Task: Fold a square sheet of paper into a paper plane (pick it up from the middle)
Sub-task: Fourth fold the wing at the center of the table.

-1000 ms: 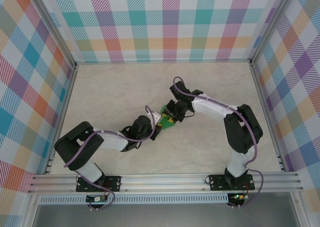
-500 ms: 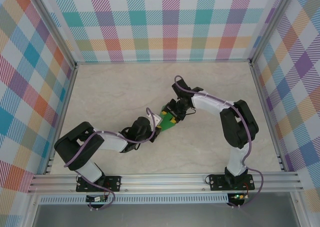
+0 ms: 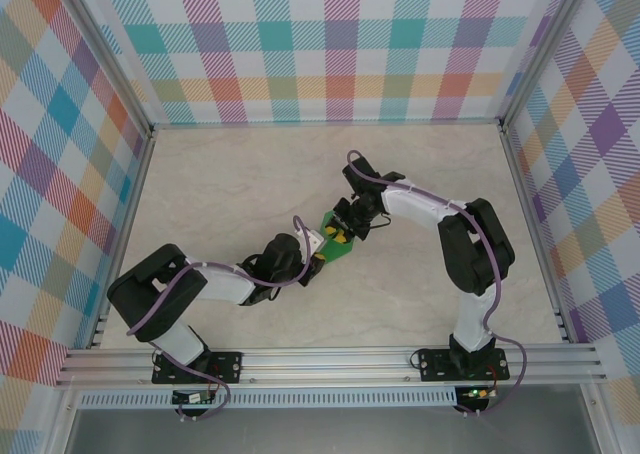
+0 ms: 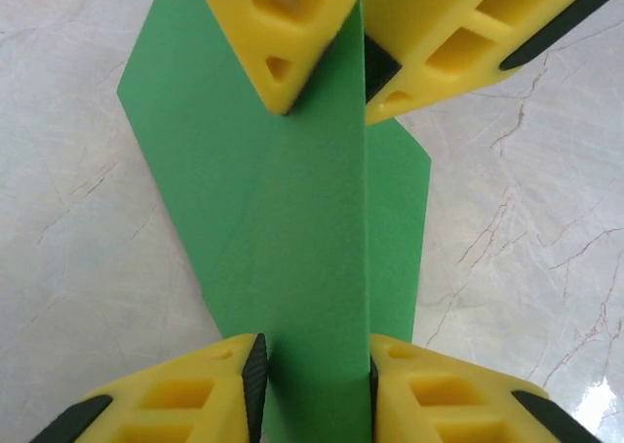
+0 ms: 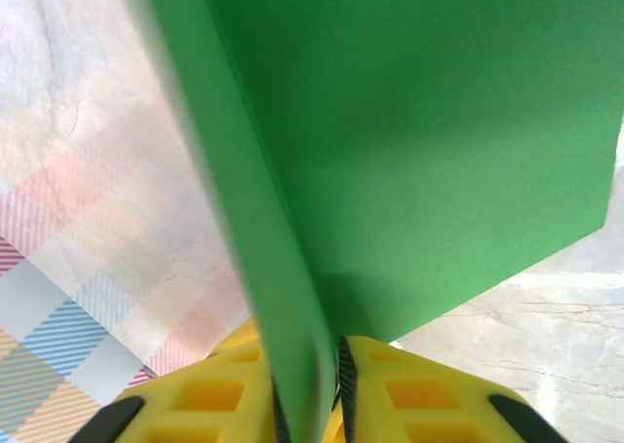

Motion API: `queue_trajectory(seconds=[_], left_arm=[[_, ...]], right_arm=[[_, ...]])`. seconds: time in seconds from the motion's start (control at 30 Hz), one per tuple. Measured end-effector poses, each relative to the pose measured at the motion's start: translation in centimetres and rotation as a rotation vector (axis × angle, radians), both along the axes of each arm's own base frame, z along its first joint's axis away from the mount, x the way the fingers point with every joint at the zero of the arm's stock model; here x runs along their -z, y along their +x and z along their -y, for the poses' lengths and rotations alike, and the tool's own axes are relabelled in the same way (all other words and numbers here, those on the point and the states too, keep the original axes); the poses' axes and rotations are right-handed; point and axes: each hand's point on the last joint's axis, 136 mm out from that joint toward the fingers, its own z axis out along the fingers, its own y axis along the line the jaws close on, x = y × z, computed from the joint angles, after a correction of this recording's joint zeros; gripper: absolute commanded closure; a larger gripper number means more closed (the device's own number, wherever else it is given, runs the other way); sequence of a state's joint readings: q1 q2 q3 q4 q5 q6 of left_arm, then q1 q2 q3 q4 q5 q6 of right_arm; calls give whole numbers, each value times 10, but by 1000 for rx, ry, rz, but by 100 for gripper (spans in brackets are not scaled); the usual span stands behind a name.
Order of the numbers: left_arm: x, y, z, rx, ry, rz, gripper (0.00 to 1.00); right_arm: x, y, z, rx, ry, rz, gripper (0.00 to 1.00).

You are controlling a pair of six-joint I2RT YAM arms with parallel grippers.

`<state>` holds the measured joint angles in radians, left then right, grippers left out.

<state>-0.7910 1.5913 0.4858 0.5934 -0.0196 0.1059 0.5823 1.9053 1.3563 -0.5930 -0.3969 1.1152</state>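
Currently, in the top external view, the square sheet of paper (image 3: 336, 240), already folded into a small creased shape, sits mid-table, held between both arms. The left gripper (image 3: 318, 253) meets the sheet at its near-left edge and the right gripper (image 3: 346, 231) at its far-right edge. The step in hand appears to be setting a crease, so the two arms should hold the sheet taut along the fold line, with no twist that could tear the thin paper. The pale marbled table (image 3: 220, 174) spreads out on all sides of the sheet. Plaid walls (image 3: 340, 44) stand well apart from it, and an aluminium rail (image 3: 330, 359) runs along the edge on the near side of it. In the left wrist view, the sheet (image 4: 283, 219) shows a raised fold standing upright off the table. The left gripper (image 4: 312, 394) has its pads either side of that fold with green between them. Whether they press it cannot be told. The right gripper (image 4: 336, 82) straddles the fold at the sheet's far end. Aligning both grips on one straight ridge should give a clean crease. In the right wrist view, the right gripper (image 5: 310, 384) is pinched together on the edge of the sheet (image 5: 419, 150), which rises above the table.
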Motion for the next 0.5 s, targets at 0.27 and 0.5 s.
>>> queue_trajectory(seconds=[0.27,0.5], left_arm=[[-14,-2,3,9,-42,6,74],[0,-4,2,2,-22,-32,74]], right_arm=[[-1,-1,-1,-4,8,-5,81],[-2,-3,-3,-10,22,-13,80]])
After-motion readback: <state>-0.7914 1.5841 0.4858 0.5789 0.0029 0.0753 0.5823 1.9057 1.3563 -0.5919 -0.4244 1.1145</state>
